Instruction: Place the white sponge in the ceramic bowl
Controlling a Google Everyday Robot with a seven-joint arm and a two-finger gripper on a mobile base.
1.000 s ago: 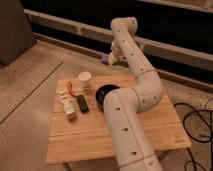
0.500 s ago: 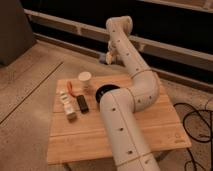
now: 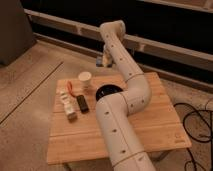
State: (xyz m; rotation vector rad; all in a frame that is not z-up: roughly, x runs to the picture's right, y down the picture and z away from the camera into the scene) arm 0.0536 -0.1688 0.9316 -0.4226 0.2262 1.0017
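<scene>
Above the far edge of the wooden table [image 3: 150, 125], the gripper [image 3: 102, 61] hangs in the air, closed on a small pale object that I take to be the white sponge [image 3: 99, 62]; only a whitish-blue bit shows at the fingertips, so the identification is a judgement. The sponge is thus off the table, up and behind the paper cup [image 3: 84, 79], and not yet over the ceramic bowl [image 3: 106, 91].

Bowl: dark, glossy, sits near table centre, partly hidden by the arm's lower segment; much of the rim and inside shows. Raised carry height probably serves to clear the cup and the bowl's rim before descent.

Left part of table: a dark rectangular bar [image 3: 82, 103], a stack of small pale packets [image 3: 66, 104] and a reddish item [image 3: 70, 89] just behind them, all well apart from the bowl, so not in the drop path.

Arm pose: the white arm [image 3: 122, 115] rises from the near foreground, bends at an elbow over the table's middle, runs up and back to a high joint, then folds down to the wrist. Gripper points roughly downward and to the left.

Next move, judged: bring the wrist forward over the bowl, lower, release
</scene>
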